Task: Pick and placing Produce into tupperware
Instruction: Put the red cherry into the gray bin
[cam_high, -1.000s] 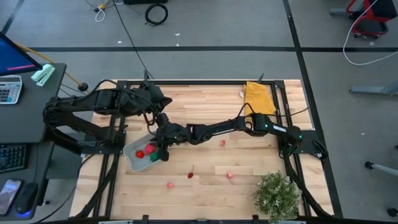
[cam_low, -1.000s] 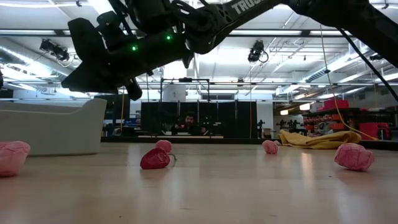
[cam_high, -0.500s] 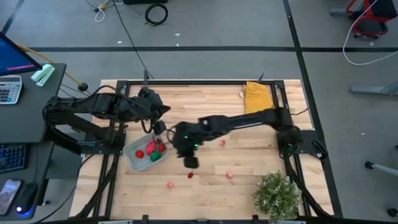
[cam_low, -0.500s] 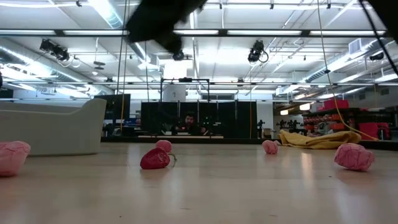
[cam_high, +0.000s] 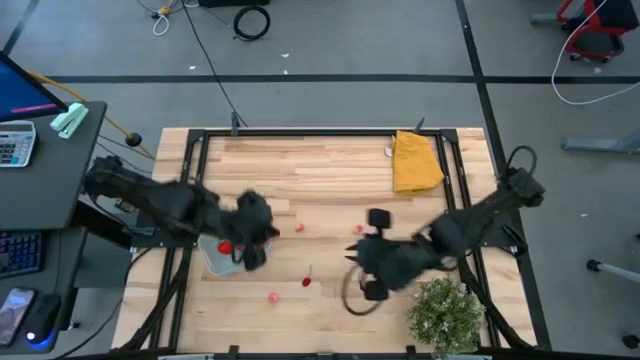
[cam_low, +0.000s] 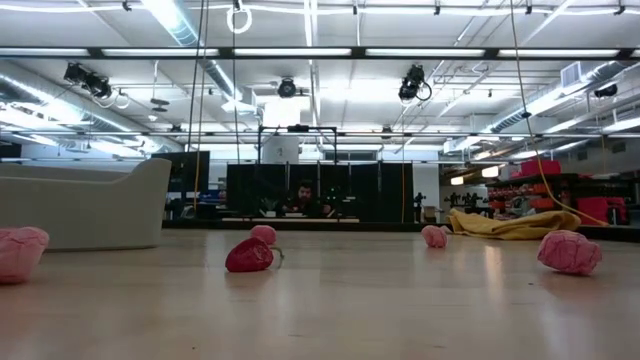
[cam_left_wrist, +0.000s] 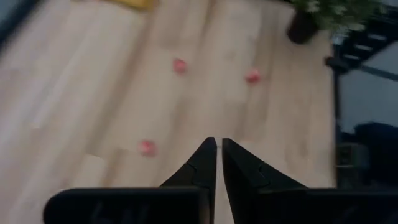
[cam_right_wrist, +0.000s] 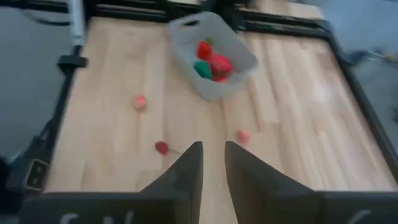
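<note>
Right gripper (cam_high: 372, 272), fingers slightly parted and holding nothing, hangs over the table's 5 o'clock area beside the plant (cam_high: 445, 312). Left gripper (cam_high: 250, 238), fingers nearly closed and holding nothing, sits above the tupperware (cam_right_wrist: 214, 56) at 8 o'clock, which holds red and green produce (cam_right_wrist: 211, 62). Loose pieces (cam_high: 273, 297) lie at 6 o'clock; a yellow cloth (cam_high: 416, 162) at 1.

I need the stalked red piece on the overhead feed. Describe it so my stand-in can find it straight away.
On the wooden table, find the tupperware at its left edge. In the high view, two loose pieces lie close together just down and to the right of it. Take the dark red piece on the right. It has a thin stalk, while the pink piece beside it is paler and shows none.
</note>
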